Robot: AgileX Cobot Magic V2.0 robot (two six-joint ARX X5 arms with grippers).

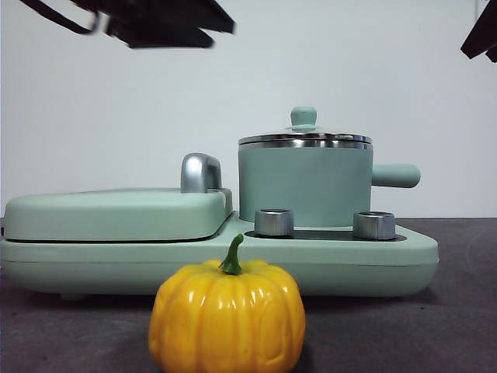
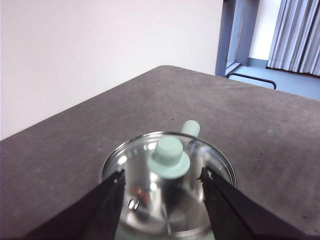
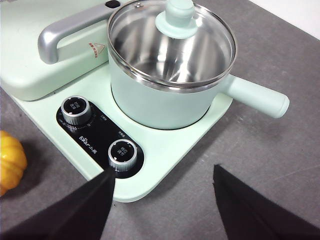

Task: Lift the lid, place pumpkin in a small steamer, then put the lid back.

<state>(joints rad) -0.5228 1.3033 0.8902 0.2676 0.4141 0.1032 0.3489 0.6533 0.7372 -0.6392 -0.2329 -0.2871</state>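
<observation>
The small mint-green steamer (image 1: pixel 304 186) stands on the appliance base, its side handle (image 1: pixel 396 176) pointing right. The glass lid (image 1: pixel 304 138) with its mint knob (image 1: pixel 303 118) rests on it. The yellow-orange pumpkin (image 1: pixel 227 317) sits on the table in front of the base. My left gripper (image 2: pixel 162 182) is open above the lid, jaws up and to the left of the knob (image 2: pixel 169 156), apart from it. My right gripper (image 3: pixel 165 185) is open and empty, high above the base's front corner, with the steamer (image 3: pixel 165 95) and lid (image 3: pixel 172 42) ahead of it and a bit of pumpkin (image 3: pixel 11 162) off to one side.
The wide mint-green base (image 1: pixel 233 264) carries two silver knobs (image 1: pixel 273 222) (image 1: pixel 373 225) and a flat griddle cover (image 1: pixel 116 214) with a grey handle (image 1: pixel 200 172). A dark arm (image 1: pixel 155 23) shows at the top left, another tip (image 1: pixel 483 35) at the top right.
</observation>
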